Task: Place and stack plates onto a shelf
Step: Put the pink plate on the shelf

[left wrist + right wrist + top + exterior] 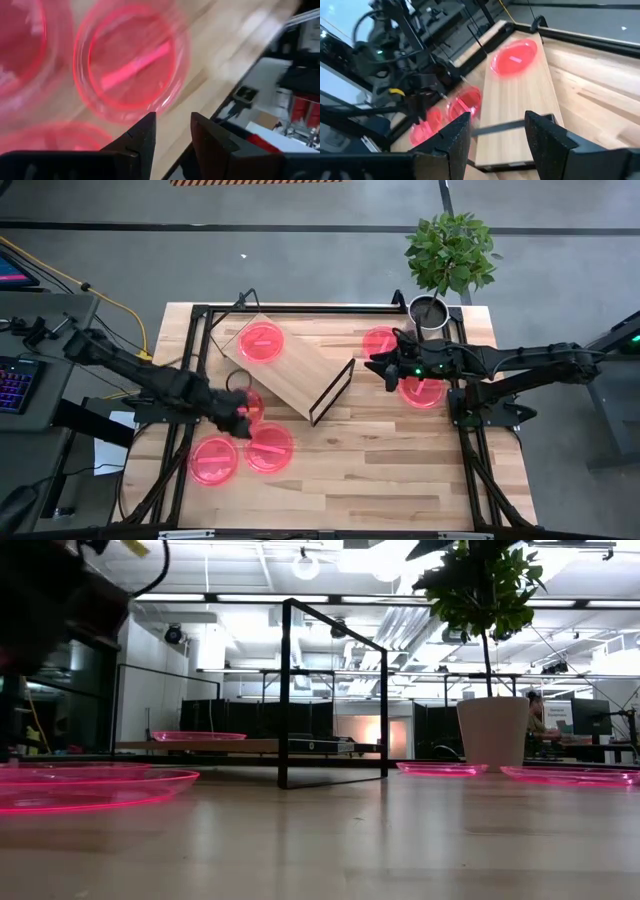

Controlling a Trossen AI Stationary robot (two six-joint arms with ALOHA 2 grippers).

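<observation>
One plate [261, 342] lies on the shelf [300, 370]; the other five rest on the table [380, 470], three at the left, two at the right. The left gripper [240, 420] hangs released and empty above the left cluster, and the right gripper [385, 370], likewise parted and empty, hovers between the right-hand pair. To grip cleanly, the left jaws should straddle one rim only, clear of the neighbouring plates.
</observation>
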